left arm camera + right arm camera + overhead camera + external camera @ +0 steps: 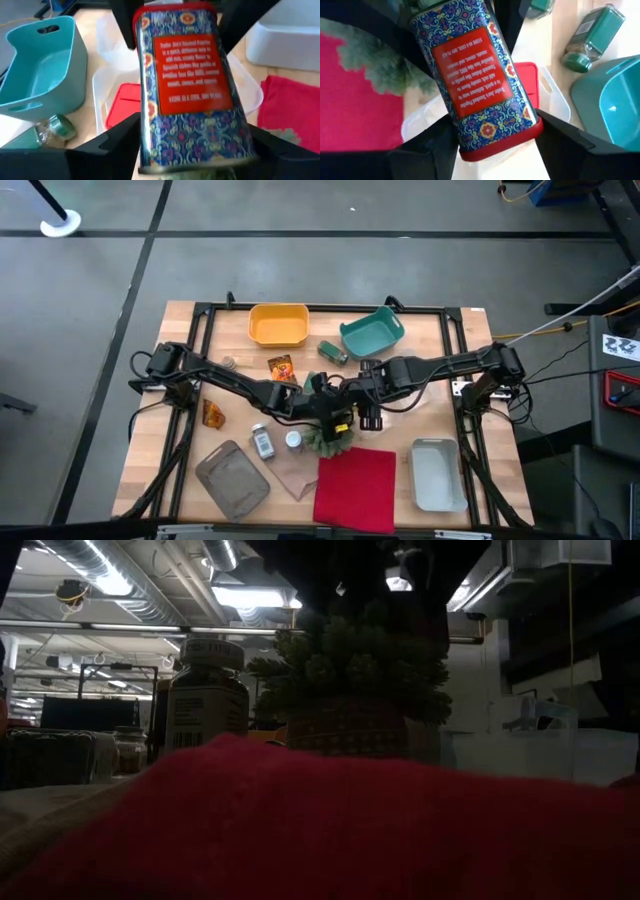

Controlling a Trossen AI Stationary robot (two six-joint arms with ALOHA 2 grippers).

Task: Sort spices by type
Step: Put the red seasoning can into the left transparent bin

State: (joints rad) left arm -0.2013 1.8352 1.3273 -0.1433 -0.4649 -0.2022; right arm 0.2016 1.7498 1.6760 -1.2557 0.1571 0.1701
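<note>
A tin [187, 85] with a blue pattern, a red label and a red cap hangs over the table's middle, above a clear tray [100, 85] that holds a second red tin [125, 102]. My left gripper [190, 145] is part open around its capless end. My right gripper [495, 135] is shut on its capped end [500, 145]. Two green jars [592, 35] lie beside the teal bin [372, 332]. White-capped jars [262, 440] and foil packets [282, 367] lie on the table's left half. My left gripper has the tin's two narrow sides between its part-open fingers [120, 137] at the capless end [195, 155], slanting down from the table's left. The tin is lifted clear, label face up. My right gripper pinches the narrow sides just above the red cap [470, 150], its fingers [555, 132] pointing steeply down.
A yellow bin [278, 324] stands at the back, a white bin [437, 473] at the front right and a grey tray [232, 477] at the front left. The red cloth [354, 488] and the plant ball [330, 438] lie just in front of the grippers.
</note>
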